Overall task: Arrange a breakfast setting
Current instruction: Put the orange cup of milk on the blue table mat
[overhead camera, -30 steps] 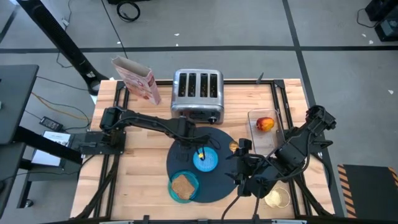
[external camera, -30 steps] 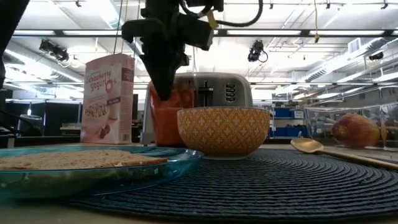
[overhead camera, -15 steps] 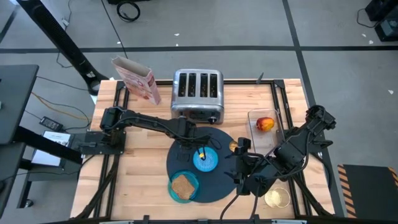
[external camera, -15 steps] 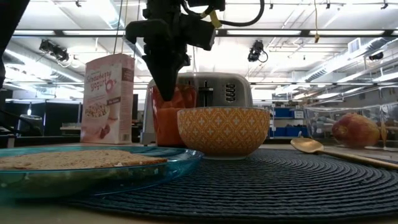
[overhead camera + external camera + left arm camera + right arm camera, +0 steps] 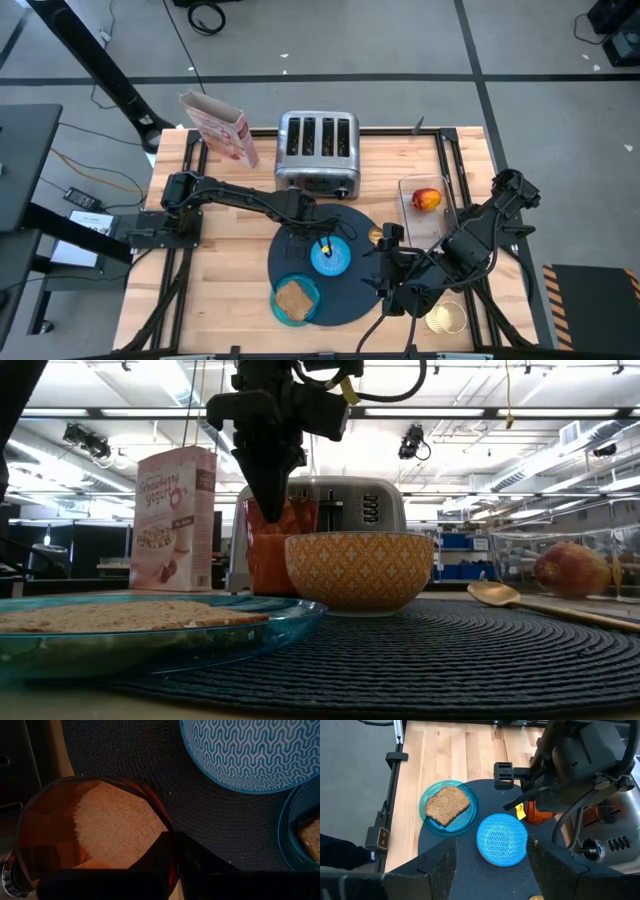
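The dark navy mat (image 5: 345, 300) lies at the table's middle. On it stand the bright-blue bowl (image 5: 330, 257), the teal plate (image 5: 310, 288) with the toast slice (image 5: 293, 298), and at its far left part the copper cup (image 5: 270, 555). My left gripper (image 5: 303, 228) stands over the cup, shut on it. The gold spoon (image 5: 495, 593) lies on the mat's right edge. The red-orange fruit (image 5: 427, 199) sits in a clear container. My right gripper (image 5: 491, 850) is open and empty at the mat's right side. My left gripper holds the copper cup by its rim (image 5: 169, 851), one finger inside the cup and one outside (image 5: 205, 867). The fingers come from above, pointing down (image 5: 272, 510). The cup stands upright; the bowl and plate hide its foot, so I cannot tell whether it rests on the mat.
The chrome toaster (image 5: 318, 152) stands just beyond the mat, close behind the cup. The pink cereal box (image 5: 218, 128) is at the far left. The clear container (image 5: 425, 225) lies at the right, and a small clear dish (image 5: 445, 318) is near the front right.
My left gripper has shifted a little toward the table's right, toward the bowl, carrying the copper cup with it. The cup has stayed upright.
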Tool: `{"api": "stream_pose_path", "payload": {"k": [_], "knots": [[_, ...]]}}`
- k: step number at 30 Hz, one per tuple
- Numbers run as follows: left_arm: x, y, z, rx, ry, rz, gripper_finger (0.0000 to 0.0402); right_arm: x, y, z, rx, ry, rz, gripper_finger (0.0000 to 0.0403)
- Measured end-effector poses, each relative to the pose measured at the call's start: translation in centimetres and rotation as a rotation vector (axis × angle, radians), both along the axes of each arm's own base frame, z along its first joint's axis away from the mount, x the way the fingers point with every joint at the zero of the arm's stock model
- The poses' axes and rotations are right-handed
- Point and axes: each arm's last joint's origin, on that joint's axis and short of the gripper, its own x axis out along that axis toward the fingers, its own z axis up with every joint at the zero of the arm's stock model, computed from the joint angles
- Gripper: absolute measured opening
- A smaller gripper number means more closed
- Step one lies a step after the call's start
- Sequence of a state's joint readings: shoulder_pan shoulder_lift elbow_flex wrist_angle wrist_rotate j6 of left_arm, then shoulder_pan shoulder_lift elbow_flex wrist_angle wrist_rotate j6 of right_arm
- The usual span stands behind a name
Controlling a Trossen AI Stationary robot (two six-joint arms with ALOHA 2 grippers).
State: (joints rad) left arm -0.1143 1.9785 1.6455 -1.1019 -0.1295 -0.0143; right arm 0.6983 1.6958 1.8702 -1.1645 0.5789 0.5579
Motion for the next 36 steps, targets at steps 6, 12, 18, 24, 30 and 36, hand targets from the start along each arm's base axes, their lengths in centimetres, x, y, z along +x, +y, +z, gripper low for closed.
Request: {"api": "stream_pose_path", "payload": {"k": [6, 12, 18, 24, 30, 36], "knots": [[0.0, 0.0, 0.0, -0.001, -0.004, 0.0, 0.0037, 0.0, 0.0, 0.0, 0.002, 0.0, 0.001, 0.0242], [0.0, 0.0, 0.0, -0.003, 0.0, 0.0, 0.0077, 0.0, 0.0, 0.0, 0.005, 0.0, 0.002, 0.0242], [-0.4, 0.0, 1.3, -0.007, -0.016, 0.006, 0.0115, 0.1, 0.0, 0.0, 0.0, 0.0, 0.006, 0.0242], [-0.9, 0.1, 3.7, -0.011, -0.032, 0.02, 0.0136, 0.7, -0.5, 0.0, 0.011, 0.011, 0.026, 0.0242], [-3.2, 0.4, 7.6, -0.02, -0.074, 0.047, 0.0142, 1.8, -2.0, -0.1, -0.02, 0.074, 0.14, 0.0241], [-7.5, 0.8, 13.0, -0.056, -0.219, 0.111, 0.0142, 3.6, -4.3, -0.4, -0.122, 0.122, 0.283, 0.0241]]}}
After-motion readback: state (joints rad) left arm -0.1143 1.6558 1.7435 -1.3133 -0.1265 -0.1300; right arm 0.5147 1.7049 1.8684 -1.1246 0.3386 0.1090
